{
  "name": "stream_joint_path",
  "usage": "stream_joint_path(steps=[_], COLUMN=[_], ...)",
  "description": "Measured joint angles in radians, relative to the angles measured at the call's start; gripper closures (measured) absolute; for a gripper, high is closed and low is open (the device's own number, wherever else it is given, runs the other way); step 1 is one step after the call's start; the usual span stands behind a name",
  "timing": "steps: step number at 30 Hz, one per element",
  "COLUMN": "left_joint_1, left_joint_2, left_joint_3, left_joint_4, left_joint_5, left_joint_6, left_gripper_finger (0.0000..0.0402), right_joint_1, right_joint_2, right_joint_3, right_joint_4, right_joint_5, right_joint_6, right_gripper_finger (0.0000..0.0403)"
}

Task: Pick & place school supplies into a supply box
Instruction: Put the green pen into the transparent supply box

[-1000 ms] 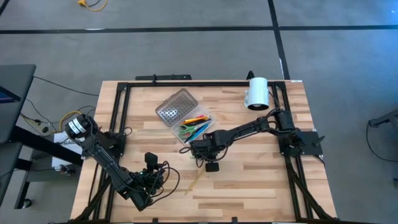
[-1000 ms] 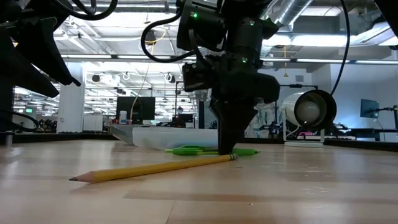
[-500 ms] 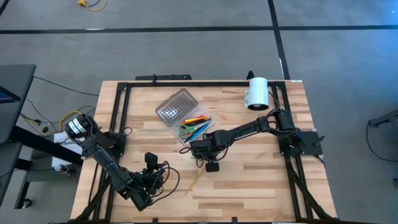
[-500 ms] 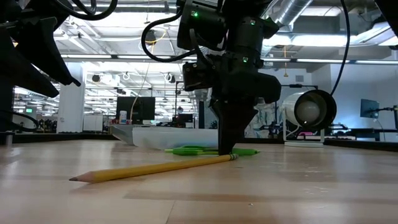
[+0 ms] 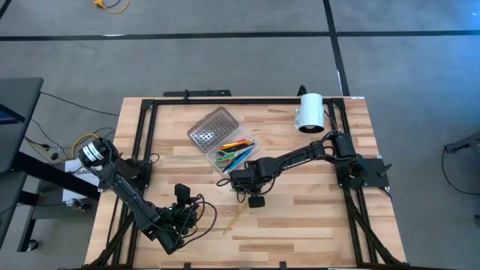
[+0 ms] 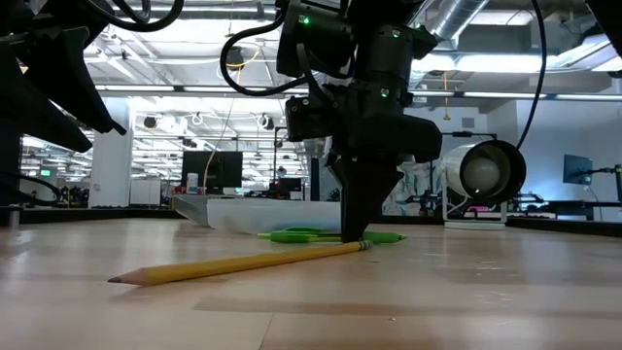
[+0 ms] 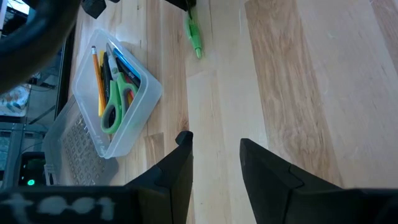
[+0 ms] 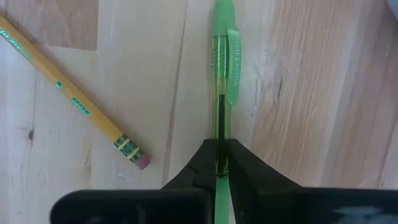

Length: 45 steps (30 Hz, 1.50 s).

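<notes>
**Right gripper clamped on the green pen beside the supply box**

The green pen [image 8: 221,93] lies flat on the wooden table [image 5: 315,225], near the table's middle and just off the near corner of the supply box [image 5: 237,154]. The right gripper [image 8: 219,163] has its two dark fingers pinched tight on the pen's barrel, with the clip end of the pen reaching out beyond the fingertips. In the low view the same gripper [image 6: 356,233] stands straight down on the table, its tips at the pen [image 6: 301,234], which rests on the wood.

A yellow pencil [image 8: 68,96] lies just beside the pen, apart from it, its pink eraser end pointing towards the gripper; in the low view the pencil [image 6: 238,263] runs slantwise across the foreground with its sharpened tip on the left.

The supply box is a clear plastic case with its grey dot-gridded lid [image 5: 210,127] folded open and lying flat alongside. Inside the box [image 7: 146,99] lie green-handled scissors [image 7: 115,102] together with several pens and pencils, among them yellow, orange and blue ones.

The left gripper [image 7: 214,158] waits over bare table near the front left, well apart from the box, its fingers spread and holding nothing. A white cylinder [image 5: 310,112] lies on its side at the far right of the table.
</notes>
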Motion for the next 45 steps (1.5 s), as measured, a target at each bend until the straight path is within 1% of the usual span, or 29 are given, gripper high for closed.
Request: stream_joint_path(steps=[4, 15, 22, 24, 30, 35, 45], left_joint_1=[0.0, 0.0, 0.0, 0.0, 0.0, 0.0, 0.0], left_joint_2=[0.0, 0.0, 0.0, 0.0, 0.0, 0.0, 0.0], left_joint_3=[0.0, 0.0, 0.0, 0.0, 0.0, 0.0, 0.0], left_joint_4=[0.0, 0.0, 0.0, 0.0, 0.0, 0.0, 0.0], left_joint_5=[0.0, 0.0, 0.0, 0.0, 0.0, 0.0, 0.0], left_joint_6=[0.0, 0.0, 0.0, 0.0, 0.0, 0.0, 0.0], left_gripper_finger=[0.0278, 0.0278, 0.0278, 0.0278, 0.0278, 0.0278, 0.0278], right_joint_1=[0.0, 0.004, 0.022, 0.026, 0.026, 0.026, 0.026], right_joint_2=[0.0, 0.0, -0.012, -0.025, -0.047, -0.047, -0.062], right_joint_3=[0.0, 0.0, -0.003, -0.006, -0.003, -0.003, 0.0], right_joint_4=[0.0, -0.001, -0.016, -0.044, -0.053, -0.061, -0.062], right_joint_5=[0.0, 0.003, 0.039, 0.062, 0.112, 0.134, 0.135], right_joint_6=[0.0, -0.012, -0.027, -0.027, -0.02, -0.025, -0.027], right_gripper_finger=[0.0391, 0.0395, 0.0396, 0.0396, 0.0396, 0.0396, 0.0396])
